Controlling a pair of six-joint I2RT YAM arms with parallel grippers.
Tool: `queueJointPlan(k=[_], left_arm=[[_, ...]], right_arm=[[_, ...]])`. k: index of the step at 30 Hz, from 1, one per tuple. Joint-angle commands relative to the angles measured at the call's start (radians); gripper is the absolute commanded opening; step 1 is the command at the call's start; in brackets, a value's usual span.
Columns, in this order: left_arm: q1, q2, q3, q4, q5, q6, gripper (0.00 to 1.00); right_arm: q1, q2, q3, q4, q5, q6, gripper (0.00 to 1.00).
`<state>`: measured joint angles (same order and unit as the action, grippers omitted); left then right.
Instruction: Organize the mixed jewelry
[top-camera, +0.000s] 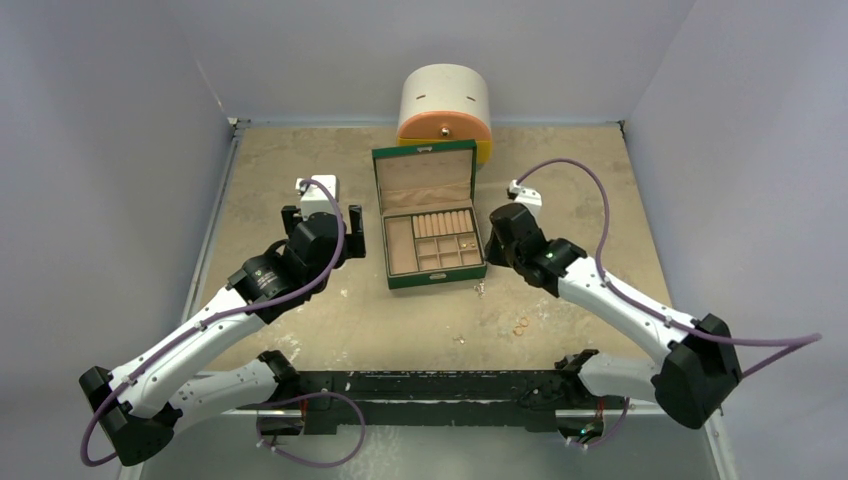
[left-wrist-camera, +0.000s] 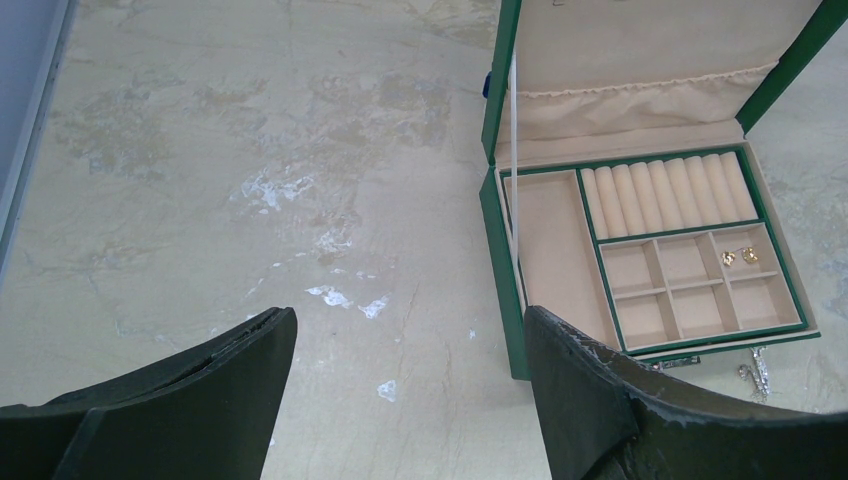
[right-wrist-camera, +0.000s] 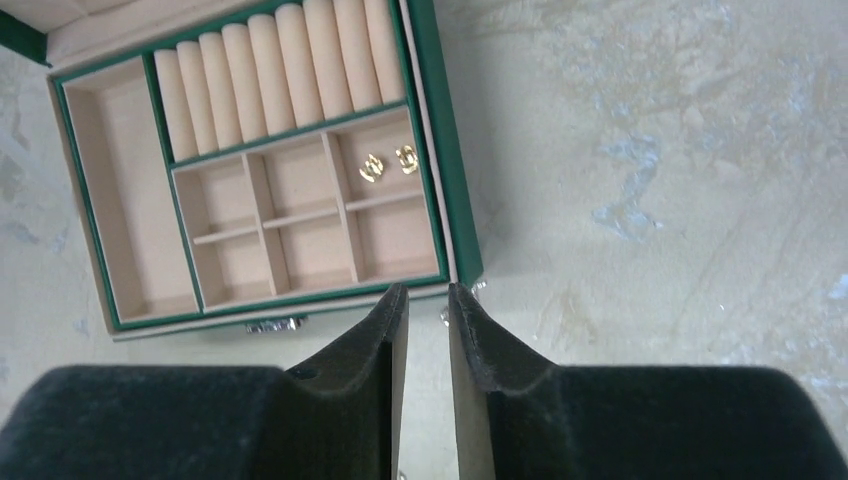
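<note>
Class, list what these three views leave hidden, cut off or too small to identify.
- Top view: loose gold pieces on the table too small to identify; round container has its lower front hidden by the lid of the green box.
- Left wrist view: silvery piece by the box front, tiny and blurred.
- Right wrist view: lid cut off by the top edge.

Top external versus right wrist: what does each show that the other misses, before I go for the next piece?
Only top external: the white-and-orange round container behind the box, and loose gold rings on the table in front of it. Only right wrist: the right fingers, slightly apart and empty, and two gold pieces clearly lying in one small corner compartment. Both: the open green box with its ring rolls.
</note>
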<state>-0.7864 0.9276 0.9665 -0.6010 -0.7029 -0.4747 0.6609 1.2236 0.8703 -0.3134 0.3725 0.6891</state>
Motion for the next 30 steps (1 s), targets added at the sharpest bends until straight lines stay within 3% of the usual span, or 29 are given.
queueJointPlan(k=[1,10,18,30], left_arm=[[0.004,0.002,-0.007,0.018,-0.01,0.019,0.83],[0.006,-0.005,-0.007,0.018,-0.012,0.019,0.83],[0.006,-0.01,-0.005,0.02,-0.003,0.019,0.83],[0.006,-0.018,-0.005,0.023,0.008,0.02,0.83]], right_arm=[[0.003,-0.088,-0.02,-0.127,-0.01,0.034,0.25],[0.004,-0.208,-0.116,-0.296,-0.016,0.164,0.26],[0.003,-0.253,-0.243,-0.299,-0.105,0.222,0.27],[0.006,-0.242,-0.34,-0.337,-0.067,0.396,0.32]])
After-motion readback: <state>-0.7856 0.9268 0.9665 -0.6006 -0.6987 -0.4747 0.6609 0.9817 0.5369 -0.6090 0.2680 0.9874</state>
